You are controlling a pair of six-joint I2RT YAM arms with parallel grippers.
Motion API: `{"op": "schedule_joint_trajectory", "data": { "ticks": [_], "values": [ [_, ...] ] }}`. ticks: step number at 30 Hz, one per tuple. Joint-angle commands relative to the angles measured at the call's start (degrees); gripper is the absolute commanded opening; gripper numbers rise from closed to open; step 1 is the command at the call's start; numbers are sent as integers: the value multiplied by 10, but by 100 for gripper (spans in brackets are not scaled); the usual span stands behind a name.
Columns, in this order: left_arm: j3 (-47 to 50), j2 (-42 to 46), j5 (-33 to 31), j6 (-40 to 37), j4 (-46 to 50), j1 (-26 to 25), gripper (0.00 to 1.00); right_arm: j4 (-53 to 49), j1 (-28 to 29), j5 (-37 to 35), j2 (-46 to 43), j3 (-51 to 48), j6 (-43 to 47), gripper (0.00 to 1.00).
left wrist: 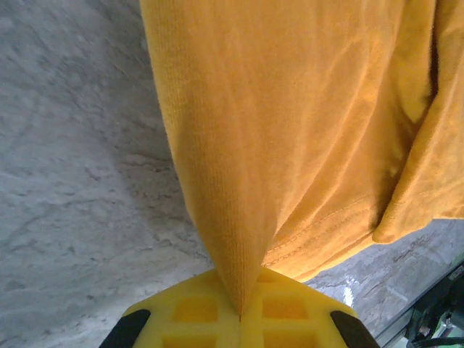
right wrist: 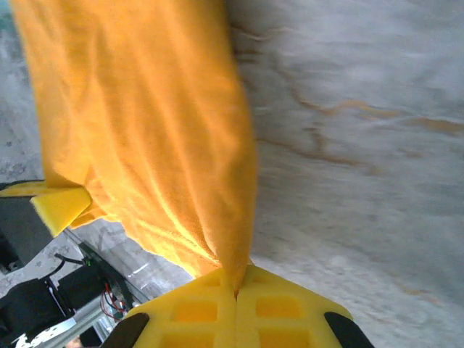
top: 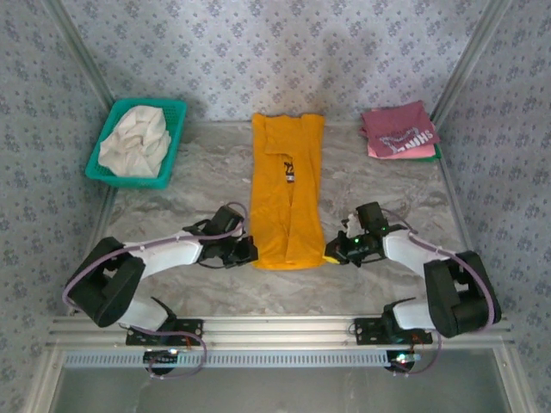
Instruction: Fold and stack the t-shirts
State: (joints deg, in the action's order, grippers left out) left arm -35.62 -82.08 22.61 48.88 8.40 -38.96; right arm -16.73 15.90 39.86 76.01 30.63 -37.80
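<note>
The left tool [left wrist: 239, 316] is gripping the near left hem corner of the yellow shirt [top: 287, 202]; the right tool [right wrist: 235, 293] is gripping the near right corner. The shirt is lying on the worktop [top: 207, 181] as a long, narrow, creased strip.

A mustard-yellow t-shirt [top: 287, 194] lies folded into a long narrow strip mid-way across the surface. Far right, a folded maroon t-shirt [top: 398, 129] with white lettering rests on a pink one [top: 392, 154].
</note>
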Motion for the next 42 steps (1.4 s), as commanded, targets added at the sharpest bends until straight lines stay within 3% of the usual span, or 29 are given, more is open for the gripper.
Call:
{"op": "schedule_joint_trajectory", "data": {
  "ticks": [1,9,17,19,21,22,26,33,36,42],
  "values": [
    [4,8,-8,-16,16,5,0,-15,19,-13,-16,23,-11,0],
    [38,-3,-4,7,-46,3,0,44,80,-28,65,15,-35,0],
    [52,8,2,5,-66,2,0,49,87,-35,68,32,-49,0],
    [53,7,1,2,-66,1,0,45,86,-46,72,32,-52,16],
    [54,7,3,2,-69,2,0,44,87,-51,76,30,-54,25],
    [55,7,4,2,-71,2,0,44,86,-54,77,29,-55,35],
    [51,1,11,-2,-68,1,0,51,87,-59,75,19,-65,44],
    [42,-5,20,-3,-64,1,0,78,87,-48,31,-2,-106,46],
    [41,-7,19,-6,-61,1,0,78,88,-50,19,-7,-112,55],
    [48,-10,21,-3,-73,1,0,106,110,-63,60,-19,-111,46]
  ]
}}
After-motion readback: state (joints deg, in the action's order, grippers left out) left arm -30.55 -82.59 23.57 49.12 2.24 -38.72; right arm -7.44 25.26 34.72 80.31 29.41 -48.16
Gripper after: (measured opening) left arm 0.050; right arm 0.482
